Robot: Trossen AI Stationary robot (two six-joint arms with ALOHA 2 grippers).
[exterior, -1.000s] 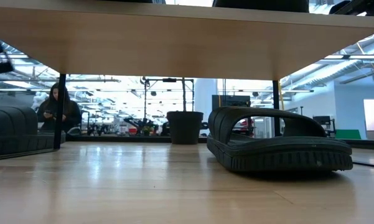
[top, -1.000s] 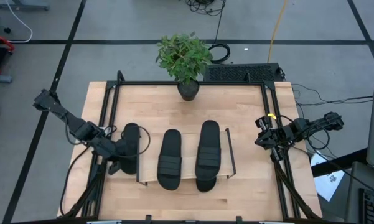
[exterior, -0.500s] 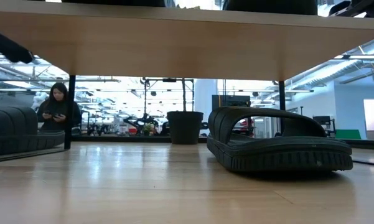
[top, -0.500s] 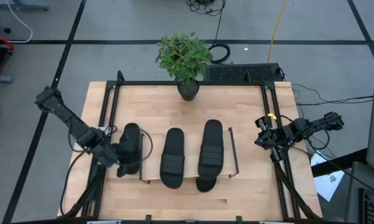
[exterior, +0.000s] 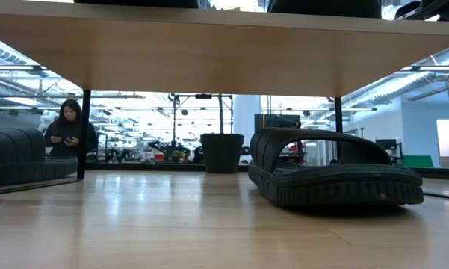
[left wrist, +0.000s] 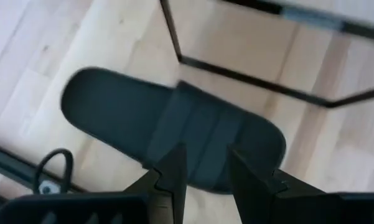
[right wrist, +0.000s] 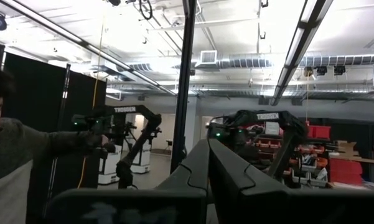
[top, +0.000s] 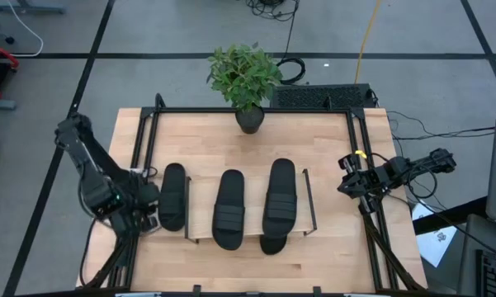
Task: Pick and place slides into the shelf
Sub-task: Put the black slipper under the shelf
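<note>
Slides: three show in high view, w/ two on the shelf (top: 200,237) at lower centre of frame, middle slide (top: 229,209) and right slide (top: 279,197) lying side by side on the light board. A fourth one pokes out under the right slide at its lower end. Left slide (top: 173,195) lies on the table (top: 314,140), just left of the shelf's wire end frame. Left gripper (top: 151,216) sits at lower left of frame, right beside that slide's lower end; left wrist view shows its fingers (left wrist: 173,172) parted a bit above the ribbed strap, nothing between them. Right gripper (top: 347,178) waits at right edge of table, jaws closed, holding nothing. Potted plant (top: 246,78) at top centre. Low view: one slide (exterior: 333,175) on the tabletop under the board, person (exterior: 69,132) in the room at far left.
</note>
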